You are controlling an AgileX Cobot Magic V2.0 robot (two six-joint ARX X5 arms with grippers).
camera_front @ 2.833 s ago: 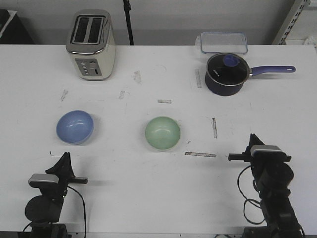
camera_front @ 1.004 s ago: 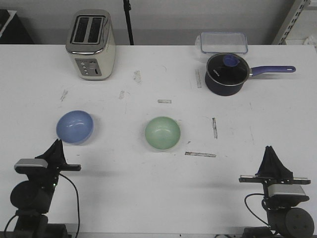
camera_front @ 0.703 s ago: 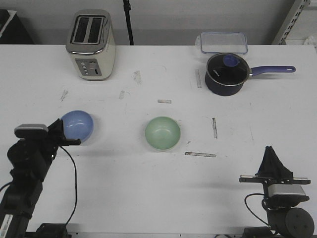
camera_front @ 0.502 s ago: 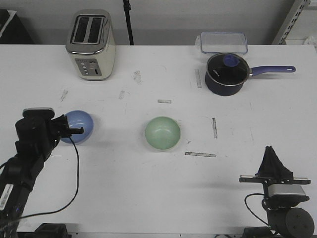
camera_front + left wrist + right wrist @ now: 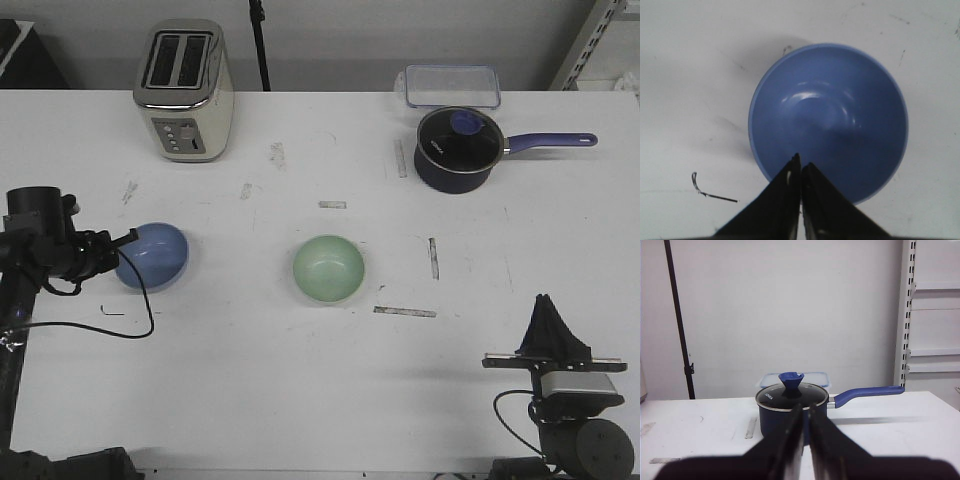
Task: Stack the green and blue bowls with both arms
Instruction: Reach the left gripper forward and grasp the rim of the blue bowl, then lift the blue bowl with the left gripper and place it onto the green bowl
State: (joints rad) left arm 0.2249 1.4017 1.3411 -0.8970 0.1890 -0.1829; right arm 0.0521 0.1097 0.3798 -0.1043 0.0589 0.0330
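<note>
With left end effector (image 5: pixel 801 167) fingers together over near rim of blue bowl (image 5: pixel 152 256) on surface (image 5: pixel 300 380), left of green bowl (image 5: pixel 328 268): spread fingers, straddle rim, then clamp.

My left arm (image 5: pixel 40 255) is matte black throughout, built of rounded cylindrical joint housings, and a thin black cable (image 5: pixel 120 325) loops out from it. Its left gripper (image 5: pixel 801 167) ends in two black fingers (image 5: pixel 782 200) that taper to sharp points. My right arm (image 5: pixel 575 420) is also black, with a round motor housing at its base, a silver-grey wrist block (image 5: pixel 573 384) with a flat black crossbar above it, and a thin black cable (image 5: pixel 510 420) curling beside it. The right gripper (image 5: pixel 803 412) has the same pointed black fingers (image 5: pixel 790 440), a pale edge along one of them.
</note>
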